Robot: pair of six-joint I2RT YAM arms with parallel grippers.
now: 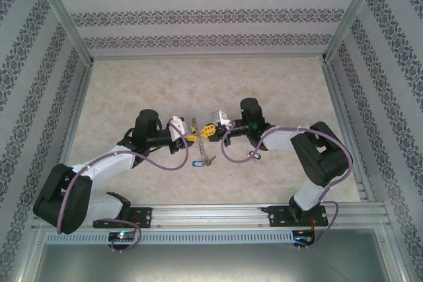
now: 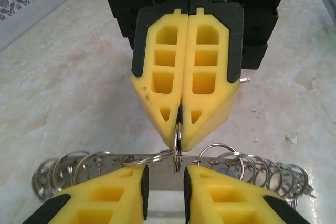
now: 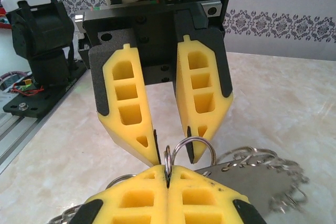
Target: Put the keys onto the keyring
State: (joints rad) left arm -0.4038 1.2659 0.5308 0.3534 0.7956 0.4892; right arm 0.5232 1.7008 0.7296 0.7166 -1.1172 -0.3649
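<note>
Judging by its flat metal strip and loose fringe of rings, the keyring (image 3: 247, 182) looks light, stiff, slippery and apt to swing; the strip seems the firmest hold. It sits at centre frame in the top view, between the two grippers. The left gripper (image 3: 174, 158) has its fingers parted, straddling a loop without clearly pinching it. The right gripper (image 2: 178, 129) is clenched on one split ring (image 2: 176, 141). Just below centre, a blue-headed key (image 1: 195, 162) and what looks like a silvery key (image 1: 210, 160) lie on the table (image 1: 132, 84). Both sets of fingertips crowd one spot, leaving little room.
</note>
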